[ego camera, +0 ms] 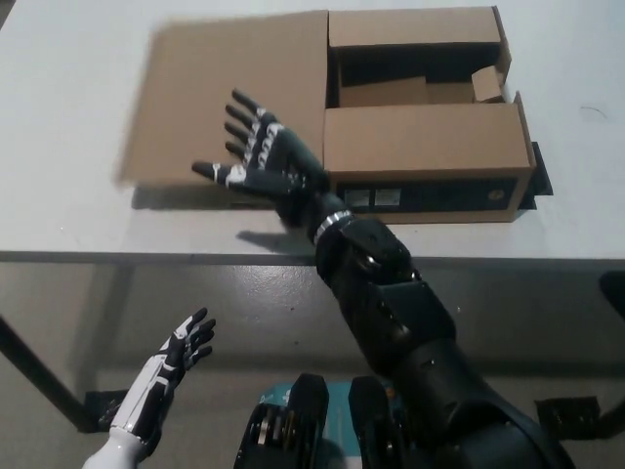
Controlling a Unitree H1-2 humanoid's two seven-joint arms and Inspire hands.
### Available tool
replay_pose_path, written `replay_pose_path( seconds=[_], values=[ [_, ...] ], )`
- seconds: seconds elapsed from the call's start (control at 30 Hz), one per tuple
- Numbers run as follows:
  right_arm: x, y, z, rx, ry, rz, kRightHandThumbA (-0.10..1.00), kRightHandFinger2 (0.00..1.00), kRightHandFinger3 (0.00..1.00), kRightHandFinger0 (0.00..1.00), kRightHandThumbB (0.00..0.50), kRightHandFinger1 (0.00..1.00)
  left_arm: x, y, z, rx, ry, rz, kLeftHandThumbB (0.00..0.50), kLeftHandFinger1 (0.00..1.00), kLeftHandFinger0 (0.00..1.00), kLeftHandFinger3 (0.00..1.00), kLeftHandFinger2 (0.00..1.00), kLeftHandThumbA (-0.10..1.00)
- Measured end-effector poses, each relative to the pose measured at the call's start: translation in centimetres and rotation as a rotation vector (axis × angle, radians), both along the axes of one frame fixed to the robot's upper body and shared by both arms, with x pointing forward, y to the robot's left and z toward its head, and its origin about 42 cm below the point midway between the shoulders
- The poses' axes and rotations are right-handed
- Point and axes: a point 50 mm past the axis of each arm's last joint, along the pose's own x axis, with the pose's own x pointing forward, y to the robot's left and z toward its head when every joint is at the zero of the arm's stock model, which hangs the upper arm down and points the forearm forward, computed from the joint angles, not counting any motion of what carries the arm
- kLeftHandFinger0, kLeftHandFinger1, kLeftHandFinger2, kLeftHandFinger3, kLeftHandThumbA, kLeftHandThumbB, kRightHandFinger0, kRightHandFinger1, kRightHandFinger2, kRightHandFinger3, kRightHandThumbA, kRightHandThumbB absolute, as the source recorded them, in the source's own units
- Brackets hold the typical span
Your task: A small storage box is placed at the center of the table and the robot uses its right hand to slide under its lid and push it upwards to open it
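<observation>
Upper centre of the frame, the storage box (422,147) sits on the counter (68,147), its lid (229,93) flung flat leftward. Right robot hand (262,164) hovers over the lid, fingers spread, holding nothing. Left robot hand (161,386) rests lower left, fingers apart.

You see the right hand (262,164) in black, its fingers marked with small pale patches, and a thin silver ring at the wrist. Behind it your right arm (410,322) is built of bulky, glossy black shells. Your left hand (176,360) has dark fingers with white accents, running into a smooth white forearm casing.
</observation>
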Motion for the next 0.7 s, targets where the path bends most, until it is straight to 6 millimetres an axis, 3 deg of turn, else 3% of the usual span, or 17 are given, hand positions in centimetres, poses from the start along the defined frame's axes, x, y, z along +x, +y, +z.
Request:
replay_pose_path(
  seconds=[0.13,0.27,0.33,0.47,0.53,0.7],
  values=[
    [0.3,-0.3,0.1,-0.008,-0.016,0.002,1.0,1.0,1.0,1.0,0.33,1.0,0.3,0.1,0.2,0.005,-0.01,-0.006,0.296,1.0,1.0,1.0,1.0,1.0],
    [0.6,-0.7,1.3,0.014,-0.054,-0.002,1.0,1.0,1.0,1.0,0.331,1.0,0.3,-0.1,0.2,0.006,-0.015,-0.011,0.334,1.0,1.0,1.0,1.0,1.0],
    [0.9,-1.2,2.9,0.035,-0.099,-0.013,1.0,1.0,1.0,1.0,0.313,1.0,0.3,-0.1,0.2,0.006,-0.014,-0.013,0.331,1.0,1.0,1.0,1.0,1.0],
    [1.3,-2.3,6.5,0.074,-0.198,-0.033,1.0,1.0,1.0,1.0,0.369,1.0,0.3,-0.1,0.1,0.006,-0.014,-0.013,0.327,1.0,1.0,1.0,1.0,1.0],
    [1.4,-3.4,10.3,0.108,-0.301,-0.046,1.0,1.0,1.0,1.0,0.379,1.0,0.3,-0.1,0.1,0.005,-0.013,-0.014,0.33,1.0,1.0,1.0,1.0,1.0],
    [0.4,-5.1,15.1,0.158,-0.433,-0.056,1.0,1.0,1.0,1.0,0.388,1.0,0.3,-0.2,0.1,0.005,-0.011,-0.015,0.328,1.0,1.0,1.0,1.0,1.0]
  ],
)
